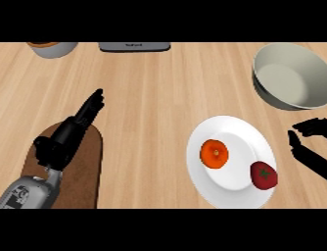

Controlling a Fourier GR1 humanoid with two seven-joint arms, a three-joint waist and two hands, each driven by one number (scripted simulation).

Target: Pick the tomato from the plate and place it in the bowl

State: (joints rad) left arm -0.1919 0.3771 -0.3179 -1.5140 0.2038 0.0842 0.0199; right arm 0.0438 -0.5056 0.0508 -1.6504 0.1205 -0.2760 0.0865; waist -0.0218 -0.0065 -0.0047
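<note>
A grey appliance at the counter's far edge carries a short strip of lettering on its front, too small to read; no other writing shows. On the wooden counter stand one white plate, one pale bowl, and one light-coloured cup cut off by the top of the view, its contents orange-brown. A dark brown board lies at the lower left.

The plate holds two items: an orange fruit left of centre and the red tomato with its green stalk end, sitting near the plate's right rim. The tomato is untouched.

The robot's right hand hovers just beside the plate's right edge, between plate and bowl, its fingers and thumb curved toward each other with an open gap between them and nothing in it. The left hand rests over the board, fingers straight and pointing away up the counter, holding nothing.

The bowl stands well apart from the plate, toward the upper right and near the view's right edge. A broad stretch of bare wood runs between the left hand and the plate, and the strip from plate to bowl appears unobstructed, though the right hand's dark shape hides part of it.
</note>
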